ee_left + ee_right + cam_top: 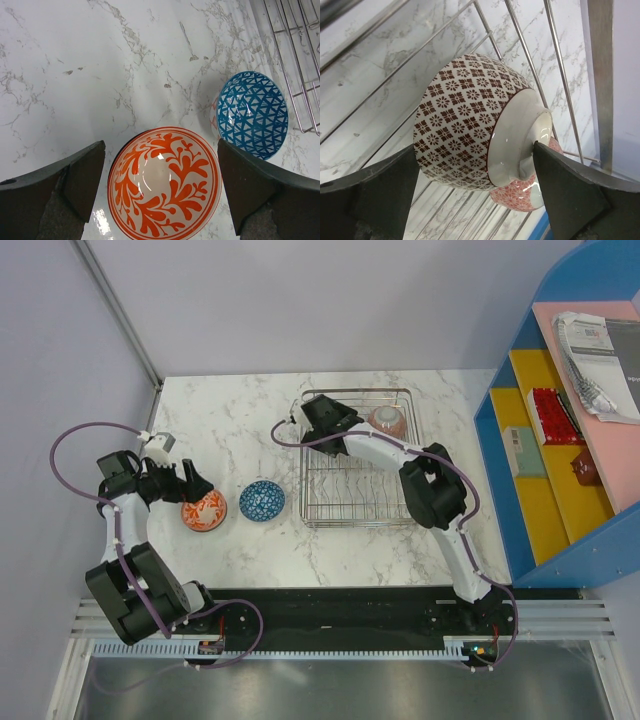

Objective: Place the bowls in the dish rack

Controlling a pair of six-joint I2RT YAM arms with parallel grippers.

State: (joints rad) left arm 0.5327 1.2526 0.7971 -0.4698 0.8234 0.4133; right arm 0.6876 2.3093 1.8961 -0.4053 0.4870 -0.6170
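**Top external view.** I see the white marble table top [230, 430], with the rectangular silver wire dish rack [356, 523] standing right of centre. Two bowls stand upright on the marble to the left of the dish rack. One is a round white ceramic bowl with an orange-red leaf pattern [204, 510]. The other, between it and the rack, is a round ceramic bowl with a blue lattice pattern [262, 501]. The two bowls are near each other but apart. The left arm [125, 540] ends at the orange-red bowl. The right arm [385, 450] extends across the rack toward its far side.

**Left wrist view.** The left gripper [161, 145] is spread wide and holds nothing. Its dark fingers [75, 180] flank the orange-red bowl, one on each side. A thin gap shows at the left finger. At the right finger I cannot tell contact from a near miss. The orange-red bowl rests on the marble. The blue bowl stands beyond the right finger, near the rack's corner wires.

**Right wrist view.** The right gripper [476, 147] is open around a round white bowl with a brown flower-grid pattern [460, 115]. Its fingers are set far apart, at the bowl's width. The brown bowl lies on its side inside the rack, above the wires. The right finger's tip is by the pale ringed base, and the left finger is by the patterned wall. Below the brown bowl and touching it is a red-patterned bowl [520, 192].
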